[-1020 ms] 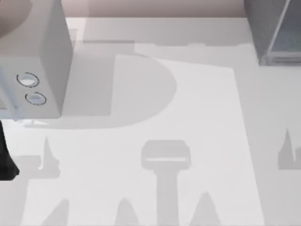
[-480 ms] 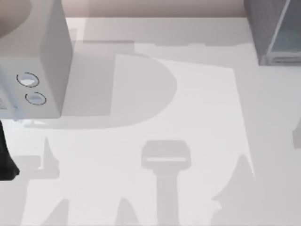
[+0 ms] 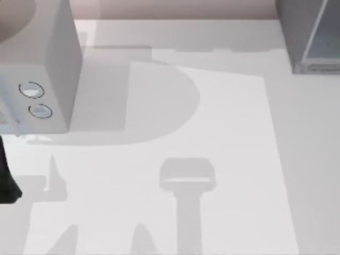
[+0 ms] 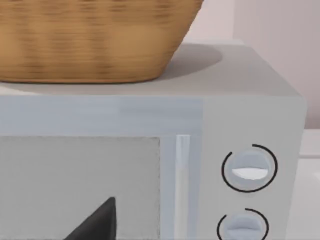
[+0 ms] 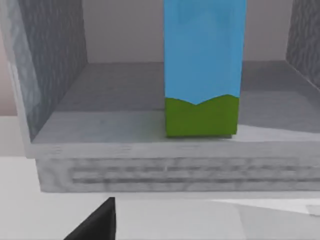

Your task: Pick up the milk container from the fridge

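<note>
At the near edge of the right wrist view, a dark part of the right pincer [image 5: 95, 222] shows above the bench [image 5: 210, 220]. Whether this pincer is spread or pressed together cannot be told. It holds nothing and touches nothing visible.

Beyond it lies the front lip of the fridge [image 5: 175, 172]. The compartment stands open toward the pincer, with no door across it. The carton [image 5: 202, 60] stands upright on the fridge floor, just behind the lip, green band at the base and blue side facing out. Its top is cut off by the frame. The carton and the pincer are well apart.

Task status, as a judgement:
- Done: the right arm faces the open fridge and is roughly lined up with the carton.
- Left: advance into the compartment, bracket the carton, close on it, lift it, and withdraw it over the lip.

The left pincer [image 4: 97, 222] is idle in front of the microwave [image 4: 150, 115], which carries a basket [image 4: 90, 40]. Its opening cannot be told either.

In the top view the microwave sits at the bench's left and the fridge at the far right corner.
</note>
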`<action>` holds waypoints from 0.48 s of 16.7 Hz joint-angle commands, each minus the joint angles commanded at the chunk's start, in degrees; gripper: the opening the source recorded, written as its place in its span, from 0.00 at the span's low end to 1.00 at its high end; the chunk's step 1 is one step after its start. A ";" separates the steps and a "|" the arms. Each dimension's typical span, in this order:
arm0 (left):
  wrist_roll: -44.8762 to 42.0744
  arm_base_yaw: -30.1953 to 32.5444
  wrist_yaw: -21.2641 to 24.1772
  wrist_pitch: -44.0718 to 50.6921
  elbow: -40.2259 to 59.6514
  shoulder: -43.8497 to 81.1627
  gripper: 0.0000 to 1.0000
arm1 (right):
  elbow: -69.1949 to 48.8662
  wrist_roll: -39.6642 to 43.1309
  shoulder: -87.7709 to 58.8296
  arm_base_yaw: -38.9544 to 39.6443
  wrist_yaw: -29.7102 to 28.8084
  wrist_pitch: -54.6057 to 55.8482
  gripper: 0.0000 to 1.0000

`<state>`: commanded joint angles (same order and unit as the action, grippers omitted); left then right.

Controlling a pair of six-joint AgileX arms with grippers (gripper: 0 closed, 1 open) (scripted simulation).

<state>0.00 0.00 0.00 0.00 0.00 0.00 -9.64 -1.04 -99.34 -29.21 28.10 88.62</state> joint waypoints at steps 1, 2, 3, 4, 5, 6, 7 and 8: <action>0.00 0.00 0.00 0.00 0.00 0.00 1.00 | -0.40 0.00 -1.68 -0.62 0.62 1.89 1.00; 0.00 0.00 0.00 0.00 0.00 0.00 1.00 | -0.70 0.01 -2.77 -1.06 1.06 3.21 1.00; 0.00 0.00 0.00 0.00 0.00 0.00 1.00 | -0.88 0.01 -3.30 -1.30 1.30 3.93 1.00; 0.00 0.00 0.00 0.00 0.00 0.00 1.00 | -0.92 0.01 -3.41 -1.36 1.35 4.10 1.00; 0.00 0.00 0.00 0.00 0.00 0.00 1.00 | -0.92 0.01 -3.41 -1.36 1.35 4.10 1.00; 0.00 0.00 0.00 0.00 0.00 0.00 1.00 | -0.92 0.01 -3.41 -1.36 1.35 4.10 1.00; 0.00 0.00 0.00 0.00 0.00 0.00 1.00 | -0.92 0.01 -3.41 -1.36 1.35 4.10 1.00; 0.00 0.00 0.00 0.00 0.00 0.00 1.00 | -0.69 0.02 -3.26 -1.11 1.25 3.95 1.00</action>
<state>0.00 0.00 0.00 0.00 0.00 0.00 -10.33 -1.02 -102.60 -30.32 29.35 92.57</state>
